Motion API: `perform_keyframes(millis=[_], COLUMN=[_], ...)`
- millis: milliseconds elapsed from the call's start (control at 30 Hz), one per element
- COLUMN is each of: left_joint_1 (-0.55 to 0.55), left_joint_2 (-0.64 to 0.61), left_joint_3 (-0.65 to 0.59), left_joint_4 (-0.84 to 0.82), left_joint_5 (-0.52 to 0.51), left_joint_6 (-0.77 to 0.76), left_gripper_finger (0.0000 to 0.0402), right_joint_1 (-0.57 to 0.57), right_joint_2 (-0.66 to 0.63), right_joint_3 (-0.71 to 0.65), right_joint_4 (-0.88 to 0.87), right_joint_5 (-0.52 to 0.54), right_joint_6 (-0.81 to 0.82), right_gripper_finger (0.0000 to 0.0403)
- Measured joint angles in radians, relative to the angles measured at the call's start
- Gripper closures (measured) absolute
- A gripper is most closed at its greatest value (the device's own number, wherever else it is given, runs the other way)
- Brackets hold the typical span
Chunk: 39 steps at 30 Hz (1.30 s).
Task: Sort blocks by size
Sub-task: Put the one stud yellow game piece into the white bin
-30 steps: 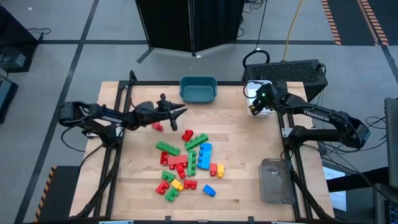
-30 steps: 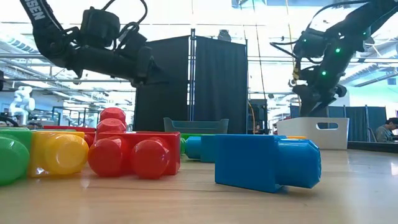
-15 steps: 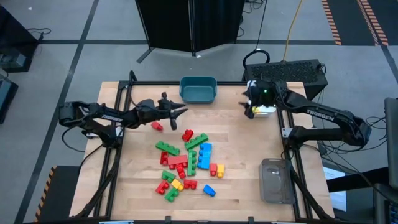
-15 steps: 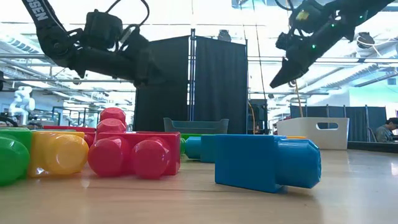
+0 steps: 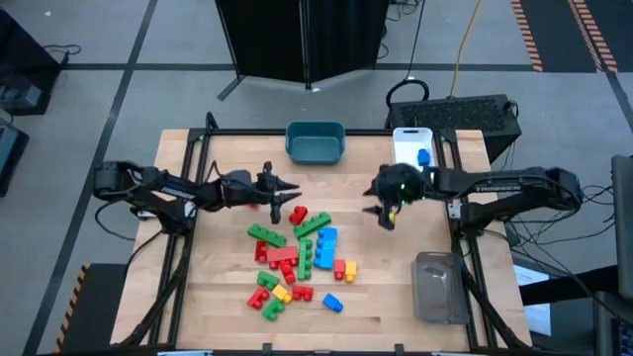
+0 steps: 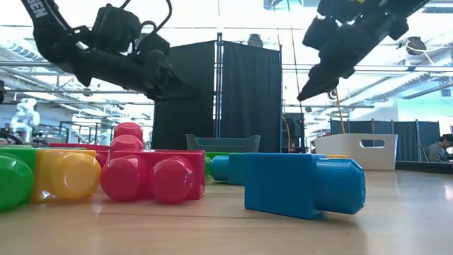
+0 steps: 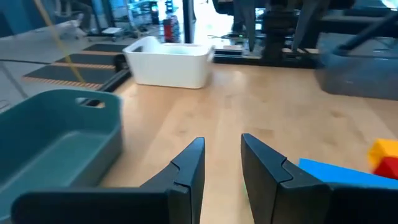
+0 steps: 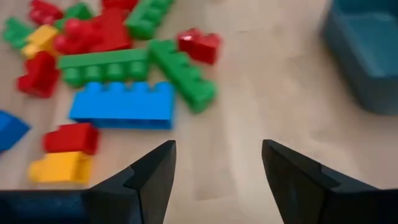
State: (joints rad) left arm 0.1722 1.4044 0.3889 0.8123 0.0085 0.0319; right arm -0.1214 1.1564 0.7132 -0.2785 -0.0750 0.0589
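We are hovering our empty, wide-spread right gripper (image 5: 384, 210) beside the heap of red, green, blue and yellow studded plastic blocks (image 5: 297, 259) mid-table, apparently lining up a pick, while our left gripper (image 5: 289, 190), fingers slightly parted, is hanging near the pile's far edge.

Bright overhead light, backlit low view, blurred wrist views

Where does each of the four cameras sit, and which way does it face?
High view: overhead, slanting down; both arms, left gripper, right gripper, blocks.
Low view: table height, level across blocks; both arms above.
Left wrist view: past open fingers toward teal bin, white bin.
Right wrist view: past open fingers toward blocks.
All views show blocks.
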Motion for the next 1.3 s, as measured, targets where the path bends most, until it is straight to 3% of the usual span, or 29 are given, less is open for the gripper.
perform_keyframes(millis=[667,833,1067,1300], left_joint_1=[-0.147,-0.181,-0.182,-0.182], left_joint_2=[0.0,0.0,0.0,0.0], left_joint_3=[-0.001,-0.001,-0.001,-0.001], left_joint_4=[-0.011,-0.007,-0.008,-0.011], left_joint_5=[-0.042,-0.131,-0.191,-0.201], left_joint_6=[-0.083,-0.043,-0.043,-0.043], left_gripper_finger=[0.0315,0.0315,0.0315,0.0315], right_joint_1=[0.377,0.415,0.456,0.488], right_joint_2=[0.322,0.343,0.398,0.47], right_joint_3=[0.012,0.043,0.047,0.05], right_joint_4=[0.22,0.224,0.225,0.249], right_joint_5=[0.001,0.012,0.134,0.155], right_joint_6=[0.301,0.335,0.34,0.342], right_gripper_finger=[0.017,0.0123,0.004,0.0028])
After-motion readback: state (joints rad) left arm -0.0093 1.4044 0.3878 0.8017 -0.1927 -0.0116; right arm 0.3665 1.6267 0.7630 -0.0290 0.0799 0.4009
